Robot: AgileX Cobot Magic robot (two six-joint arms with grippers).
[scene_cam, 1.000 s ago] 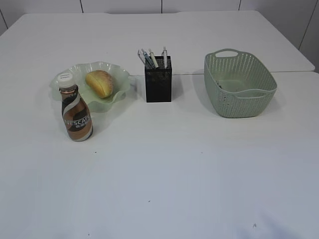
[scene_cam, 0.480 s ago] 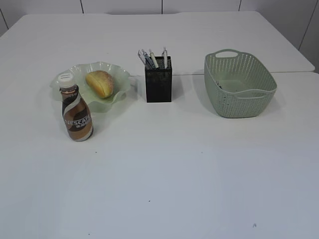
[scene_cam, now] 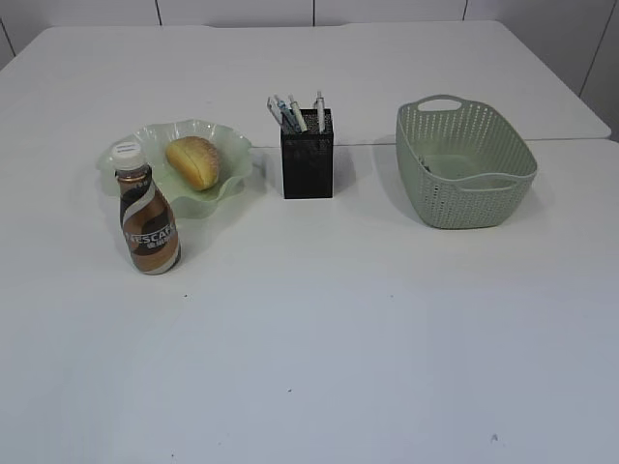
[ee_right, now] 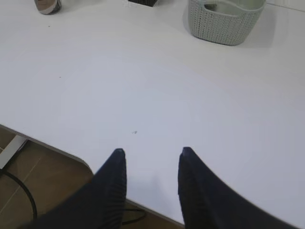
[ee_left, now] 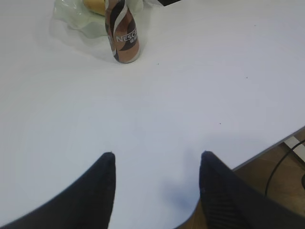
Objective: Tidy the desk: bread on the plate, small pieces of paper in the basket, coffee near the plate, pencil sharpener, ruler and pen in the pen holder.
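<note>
Nothing on the table (scene_cam: 319,348) has moved since a second ago, and neither arm enters the exterior view. At far left the coffee (scene_cam: 148,221) stands upright just in front of the plate (scene_cam: 227,179), almost touching its rim. On the plate lies the bread (scene_cam: 193,161). Right of it stands the holder (scene_cam: 308,155) with pens (scene_cam: 295,113) sticking up. Farther right, well apart, sits the basket (scene_cam: 464,164); something small lies inside, too unclear to name. Left gripper (ee_left: 157,160) hangs over bare table near its front edge, jaws spread wide, empty. Right gripper (ee_right: 151,155) likewise, jaws parted, empty.
</note>
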